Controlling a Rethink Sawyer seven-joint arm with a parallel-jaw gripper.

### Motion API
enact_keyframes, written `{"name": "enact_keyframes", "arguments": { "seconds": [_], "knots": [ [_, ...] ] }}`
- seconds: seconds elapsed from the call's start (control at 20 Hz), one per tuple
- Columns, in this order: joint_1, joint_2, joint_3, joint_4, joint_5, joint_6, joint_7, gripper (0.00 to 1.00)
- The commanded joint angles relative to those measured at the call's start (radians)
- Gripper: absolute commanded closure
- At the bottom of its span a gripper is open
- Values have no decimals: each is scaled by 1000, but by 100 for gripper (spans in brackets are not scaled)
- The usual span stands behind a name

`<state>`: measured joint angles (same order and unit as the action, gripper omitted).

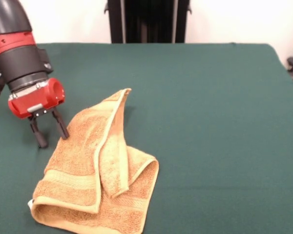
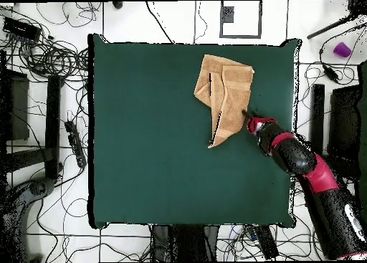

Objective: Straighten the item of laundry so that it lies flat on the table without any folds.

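Observation:
The golden-orange towel point(image 1: 95, 170) lies folded over on itself at the near left of the green table point(image 1: 205, 122), one long flap doubled along its middle and a pointed corner reaching toward the far side. A small white tag shows at its near left corner. My gripper point(image 1: 50, 132) stands open just left of the towel's left edge, its fingers point(image 1: 38, 133) down at the cloth, one finger touching or almost touching the towel's edge, with nothing held between them. Seen from overhead, the towel point(image 2: 223, 95) lies near a table corner and the gripper point(image 2: 249, 117) sits at its edge.
In the overhead view, cables and equipment point(image 2: 50, 74) cover the floor around the table point(image 2: 158, 152). The red and black arm point(image 2: 315, 181) crosses the table's right edge. A dark stand point(image 1: 147, 20) rises behind the far edge.

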<state>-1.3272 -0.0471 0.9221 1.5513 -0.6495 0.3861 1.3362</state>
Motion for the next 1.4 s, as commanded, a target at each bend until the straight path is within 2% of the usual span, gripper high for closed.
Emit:
{"name": "enact_keyframes", "arguments": {
  "seconds": [0.05,0.2,0.35,0.45,0.6,0.75,0.9,1.1,1.4],
  "knots": [
    [-33,97,-33,-43,-98,174,-395,0],
    [-43,76,-51,-15,-101,152,-398,0],
    [-19,21,-79,20,-117,98,-349,0],
    [11,-37,-99,55,-114,53,-257,0],
    [117,-184,-163,86,-97,8,-51,0],
    [276,-335,-233,98,9,31,199,0],
    [371,-399,-258,105,115,9,331,0],
    [423,-427,-252,130,215,-41,374,0],
    [514,-464,-252,111,318,-67,432,0]
  ]
}}
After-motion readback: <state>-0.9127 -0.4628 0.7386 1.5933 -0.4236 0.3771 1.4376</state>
